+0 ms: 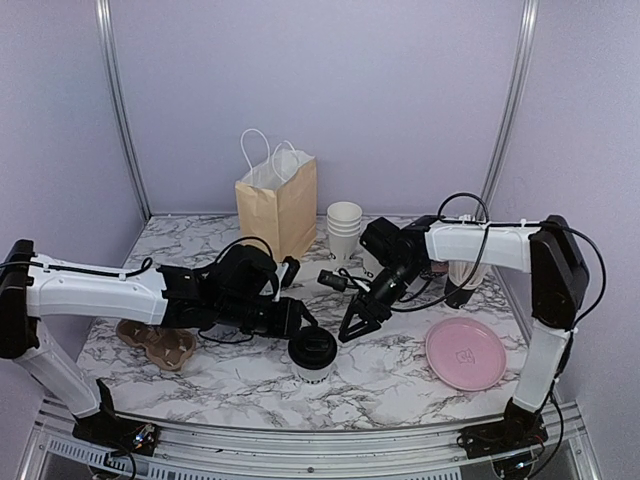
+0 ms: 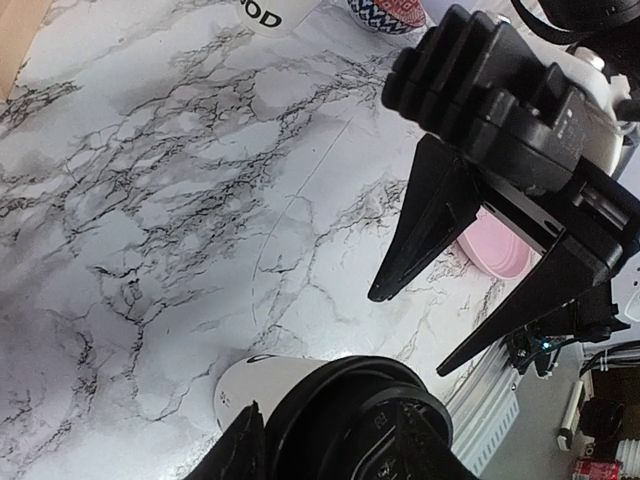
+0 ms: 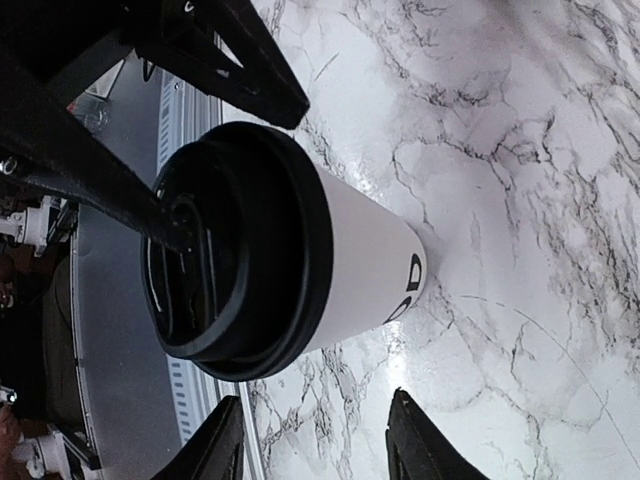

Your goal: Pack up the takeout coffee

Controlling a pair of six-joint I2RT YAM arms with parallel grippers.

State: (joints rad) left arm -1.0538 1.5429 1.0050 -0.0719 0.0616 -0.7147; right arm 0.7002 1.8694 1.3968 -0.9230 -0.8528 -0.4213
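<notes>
Hovering beside coffee cup (image 1: 312,355): right gripper (image 1: 350,330), jaws open, empty. Left gripper (image 1: 303,322) at lid (image 3: 240,260), jaws open, empty. Risk: arms clash, tipping cup on counter (image 1: 200,375).

A pink plate (image 1: 466,354) and stacked white cups (image 1: 344,228) on the marble table (image 1: 400,378).

Your left arm (image 1: 90,288) and right arm (image 1: 480,245) show white link shells, black joints, black tapered jaws and looping black cables (image 1: 465,198).
</notes>
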